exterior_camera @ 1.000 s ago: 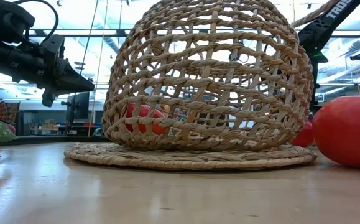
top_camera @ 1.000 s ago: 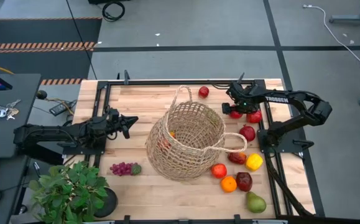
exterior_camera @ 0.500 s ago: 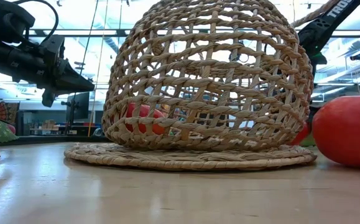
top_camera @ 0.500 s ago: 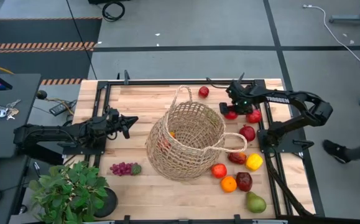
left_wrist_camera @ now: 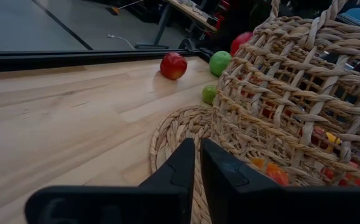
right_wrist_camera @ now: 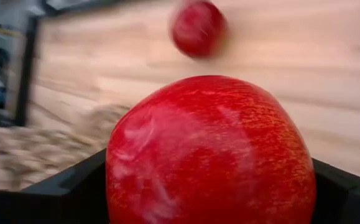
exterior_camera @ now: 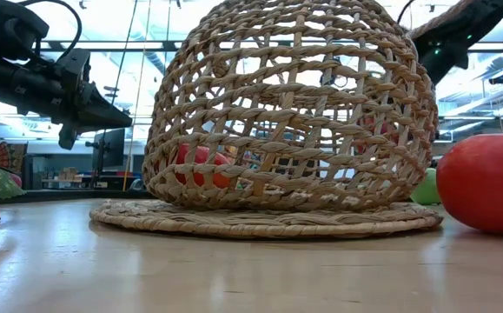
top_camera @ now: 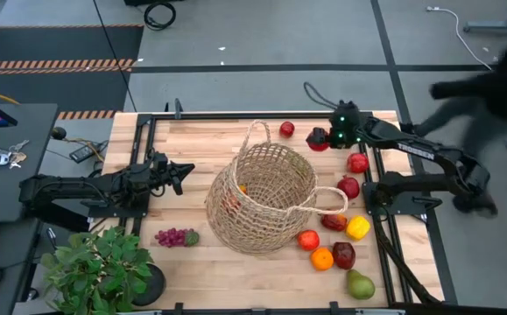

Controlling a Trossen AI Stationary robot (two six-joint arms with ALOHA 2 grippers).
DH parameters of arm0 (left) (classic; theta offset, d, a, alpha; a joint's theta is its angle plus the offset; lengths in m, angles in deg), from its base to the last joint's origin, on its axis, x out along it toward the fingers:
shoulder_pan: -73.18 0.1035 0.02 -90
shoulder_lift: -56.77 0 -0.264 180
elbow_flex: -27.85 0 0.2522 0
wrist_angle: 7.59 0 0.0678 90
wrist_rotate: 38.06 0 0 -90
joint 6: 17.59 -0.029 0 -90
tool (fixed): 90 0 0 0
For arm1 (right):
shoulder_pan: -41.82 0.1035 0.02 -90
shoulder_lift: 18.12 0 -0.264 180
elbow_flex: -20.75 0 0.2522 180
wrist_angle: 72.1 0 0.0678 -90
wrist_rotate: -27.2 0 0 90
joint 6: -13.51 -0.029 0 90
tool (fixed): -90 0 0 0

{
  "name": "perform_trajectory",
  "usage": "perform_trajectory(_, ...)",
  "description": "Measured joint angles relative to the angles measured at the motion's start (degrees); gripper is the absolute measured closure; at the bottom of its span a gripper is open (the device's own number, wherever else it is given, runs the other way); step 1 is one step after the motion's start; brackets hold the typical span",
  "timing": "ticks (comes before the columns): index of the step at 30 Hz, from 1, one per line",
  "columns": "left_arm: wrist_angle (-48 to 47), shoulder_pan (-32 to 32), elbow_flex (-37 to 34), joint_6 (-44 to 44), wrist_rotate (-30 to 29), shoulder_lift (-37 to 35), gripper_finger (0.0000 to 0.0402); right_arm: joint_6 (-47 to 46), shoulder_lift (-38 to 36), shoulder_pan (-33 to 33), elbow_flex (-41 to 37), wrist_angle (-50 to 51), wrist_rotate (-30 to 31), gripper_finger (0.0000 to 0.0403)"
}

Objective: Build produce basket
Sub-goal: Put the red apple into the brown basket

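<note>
Waiting at the left edge of the table, the left gripper (top_camera: 181, 172) is hanging with its fingers (left_wrist_camera: 189, 163) pressed together on nothing, pointing toward the basket (top_camera: 262, 199). Below it the purple grapes (top_camera: 173, 236) are lying on the wood beside the potted plant (top_camera: 95, 267), well apart from the rest of the produce.

Sitting mid-table, the basket is resting on its flat woven base with its mouth facing up, and at least one red fruit (exterior_camera: 201, 165) and something orange (top_camera: 242, 188) are showing through the weave (so some produce is in already).

Moving right, a small red fruit (top_camera: 286, 129) is lying near the far edge, and the right gripper (top_camera: 325, 138) is hovering just beyond the basket's far right rim, gripping a red apple (right_wrist_camera: 211, 149) that is filling the space between its widely spread fingers. Below it, along the right side, more fruit is lying loose: four dark red ones (top_camera: 357, 163), a red apple (top_camera: 307, 240), the yellow pepper (top_camera: 357, 227), the orange (top_camera: 322, 258) and the pear (top_camera: 359, 284) nearest the front.

The step in hand looks like lifting this apple up and toward the far edge. Risk is lying in the release point: letting go while not yet over the opening would probably send the apple onto the rim or the looped handle (top_camera: 255, 134), and a round apple would likely be rolling off across the table. Coming in too low could be catching the handle and shoving the light basket sideways.
</note>
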Motion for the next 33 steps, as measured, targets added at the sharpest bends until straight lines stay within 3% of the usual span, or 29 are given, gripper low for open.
perform_trajectory(8, 0.00, -0.01, 0.00, 0.00, 0.01, 0.00, 0.0361, -2.84, -4.71, 0.02, 0.02, -10.11, -1.58, 0.0040)
perform_trajectory(14, 0.00, -0.01, 0.00, 0.02, -0.01, 0.00, 0.0368, -6.68, -5.04, 0.01, 0.02, -19.31, -6.73, 0.0040)
perform_trajectory(19, 0.00, -0.01, 0.00, 0.02, 0.01, 0.00, 0.0367, -14.26, -4.91, 0.00, 0.02, -34.89, -11.00, 0.0040)
perform_trajectory(28, 0.00, -0.01, 0.00, 0.02, -0.01, 0.00, 0.0365, -25.91, -4.91, -1.69, 0.04, -62.59, -11.56, 0.0040)
perform_trajectory(33, 0.00, 0.01, 0.00, 0.02, -0.01, 0.00, 0.0369, -27.41, -4.91, -1.84, 0.04, -76.00, -11.62, 0.0039)
